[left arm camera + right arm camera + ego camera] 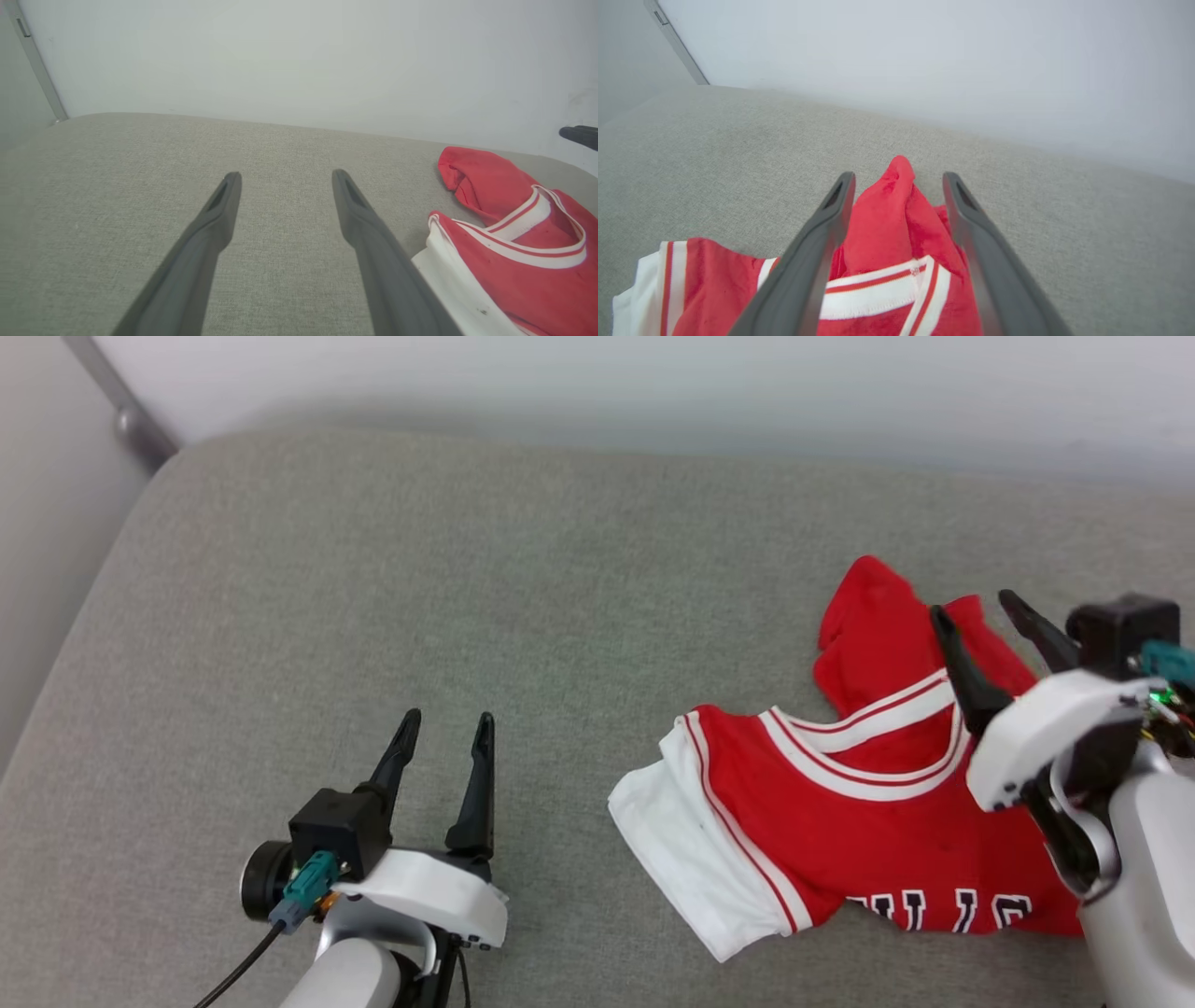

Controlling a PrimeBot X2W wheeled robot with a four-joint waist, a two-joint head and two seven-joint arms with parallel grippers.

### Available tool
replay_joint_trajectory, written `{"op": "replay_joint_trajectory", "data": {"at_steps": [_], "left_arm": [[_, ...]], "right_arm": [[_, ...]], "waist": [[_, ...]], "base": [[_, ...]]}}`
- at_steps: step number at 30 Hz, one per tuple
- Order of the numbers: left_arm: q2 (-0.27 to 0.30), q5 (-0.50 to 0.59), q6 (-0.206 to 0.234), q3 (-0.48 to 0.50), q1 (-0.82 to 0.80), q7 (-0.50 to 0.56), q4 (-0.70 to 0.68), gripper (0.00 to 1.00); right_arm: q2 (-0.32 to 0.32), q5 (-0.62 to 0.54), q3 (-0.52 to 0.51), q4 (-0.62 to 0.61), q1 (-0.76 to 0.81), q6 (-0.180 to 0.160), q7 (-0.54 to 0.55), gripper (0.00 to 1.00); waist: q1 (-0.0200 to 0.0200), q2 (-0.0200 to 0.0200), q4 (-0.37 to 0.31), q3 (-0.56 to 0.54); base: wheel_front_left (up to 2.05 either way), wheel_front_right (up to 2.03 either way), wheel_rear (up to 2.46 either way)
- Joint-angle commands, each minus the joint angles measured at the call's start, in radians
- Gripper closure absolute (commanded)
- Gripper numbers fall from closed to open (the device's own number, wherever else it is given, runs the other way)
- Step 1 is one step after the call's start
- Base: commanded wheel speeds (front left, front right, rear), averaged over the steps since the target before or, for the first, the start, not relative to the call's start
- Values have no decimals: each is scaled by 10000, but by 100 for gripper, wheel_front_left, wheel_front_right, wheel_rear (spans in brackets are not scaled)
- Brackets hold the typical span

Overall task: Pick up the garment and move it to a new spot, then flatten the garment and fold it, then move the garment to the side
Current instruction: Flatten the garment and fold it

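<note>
Head view: the garment (868,821), a red jersey with a white short sleeve and red-and-white striped collar trim, lies crumpled on the right part of a grey upholstered surface (373,569), against a pale wall (653,383). The sleeve points toward the left; part of the black-and-white chest lettering shows at the lower edge; a bunched red fold rises at the far end.

The left gripper (448,721) sits at lower left, well apart from the jersey, fingers spread with only bare upholstery between them.

The right gripper (973,605) stands at the right, over the collar and the bunched fold, fingers spread.

Left wrist view: the left gripper (286,174) points along the surface (140,186), the garment (514,242) lying beside its right finger.

Right wrist view: the right gripper (899,175) straddles the red fold of the garment (878,233), one finger on each side, not closed on it; whether they touch the cloth cannot be told.
</note>
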Motion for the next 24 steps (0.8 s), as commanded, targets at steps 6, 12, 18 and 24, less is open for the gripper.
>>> {"op": "replay_joint_trajectory", "data": {"at_steps": [6,12,18,24], "left_arm": [[222,-27,178,40,416,153,-120,0],[447,-98,323,36,901,349,-246,0],[687,-149,482,89,1237,518,-399,0],[890,-226,296,-17,988,938,-379,0]], "right_arm": [[233,-838,-986,-1267,1613,-5,-1096,0],[719,-1357,-1988,-2734,3613,-3,-1251,0],[1387,-1652,-2489,-4016,5349,-5,-923,0],[1773,-1663,-2357,-4878,6122,-5,-773,0]], "waist": [[-1,0,-481,-1035],[-1,0,-660,-1724],[-1,0,-980,-2023],[-1,0,-1520,-2020]], "base": [[0,0,0],[0,0,0],[0,0,0],[0,0,0]]}}
